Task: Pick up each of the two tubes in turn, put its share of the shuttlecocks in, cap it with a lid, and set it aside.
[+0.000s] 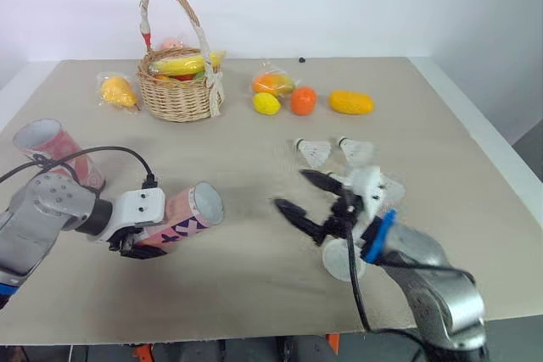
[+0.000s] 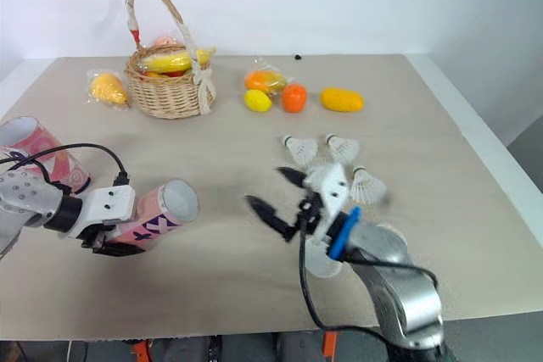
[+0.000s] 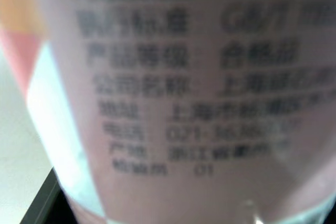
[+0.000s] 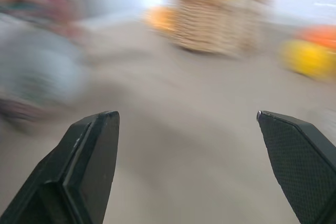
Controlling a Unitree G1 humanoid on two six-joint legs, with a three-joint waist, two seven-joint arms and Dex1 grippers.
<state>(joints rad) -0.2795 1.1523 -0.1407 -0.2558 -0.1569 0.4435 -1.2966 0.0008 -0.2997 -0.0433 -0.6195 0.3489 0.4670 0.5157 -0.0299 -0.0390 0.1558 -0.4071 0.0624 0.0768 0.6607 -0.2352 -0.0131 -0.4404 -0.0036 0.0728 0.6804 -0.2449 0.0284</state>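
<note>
Far left of the frame, the spare tube [image 1: 42, 148] sits near the edge of the table [image 1: 254, 294]. Lower left, just right of it, the left gripper [image 1: 136, 242] is clamped on the pink tube [image 1: 178, 216], tipped nearly flat with its open mouth facing the centre. Right of centre, the right gripper [image 1: 307, 199] hovers with its fingers spread wide and nothing between them. Just above it lie two shuttlecocks [image 1: 314, 153], and a third shuttlecock [image 2: 366, 184] lies beside the wrist. My read is that loading comes next. Pinch a shuttlecock lightly by the feather skirt, lead with the cork, and line it up with the mouth while the left holds steady. The white disc [image 1: 339, 262] under the right arm may be a lid.
</note>
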